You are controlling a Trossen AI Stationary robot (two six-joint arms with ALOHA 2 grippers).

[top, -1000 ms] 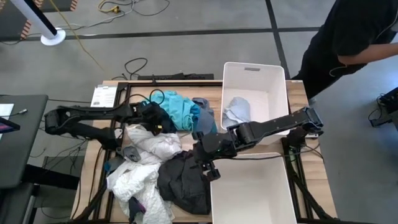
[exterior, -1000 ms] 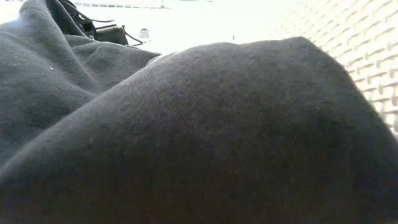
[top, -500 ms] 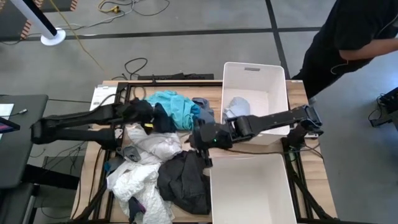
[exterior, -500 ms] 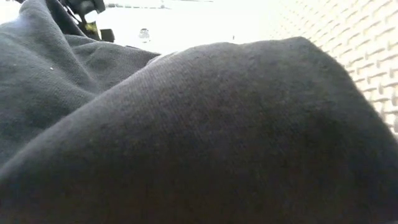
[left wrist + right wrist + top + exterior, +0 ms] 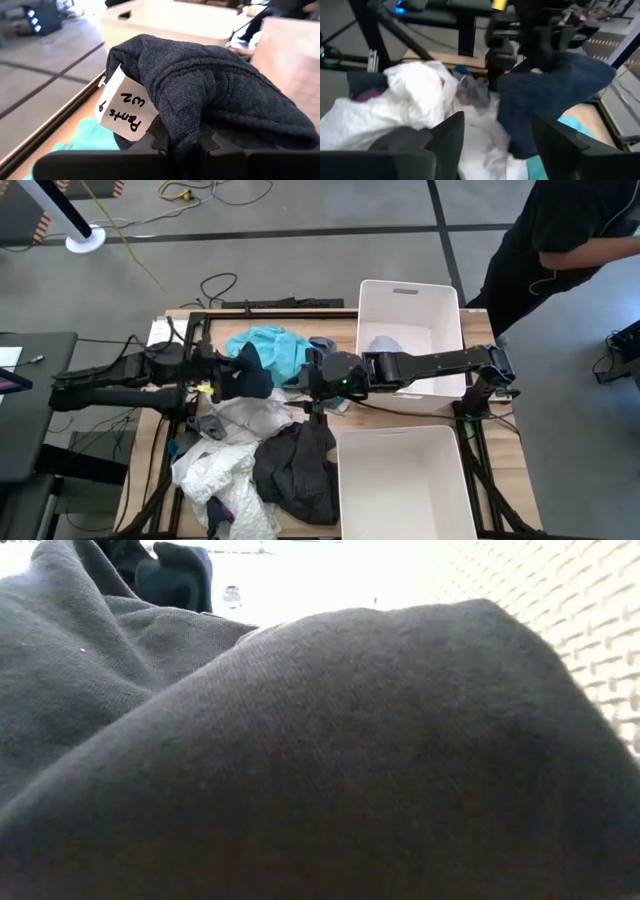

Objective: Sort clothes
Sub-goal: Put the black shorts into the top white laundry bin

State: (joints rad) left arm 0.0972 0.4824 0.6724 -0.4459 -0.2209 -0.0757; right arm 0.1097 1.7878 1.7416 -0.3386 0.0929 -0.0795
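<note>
Between your grippers: dark blue garment (image 5: 250,372), lifted off the pile.
Left gripper (image 5: 181,142): just clamped on it.
Right gripper (image 5: 318,385): fingers spread, moving in to take it.
Meaning: pick secured; hand it over next.

Left arm (image 5: 110,375), left of frame: matte black, slim jointed links. Right arm (image 5: 440,365), right of centre: black, bulkier housings, small green indicator light near the wrist.

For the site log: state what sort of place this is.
Likely a robotics lab or workshop: a concrete floor with loose cables, a table on a metal frame, white bins, and piled clothes.
</note>
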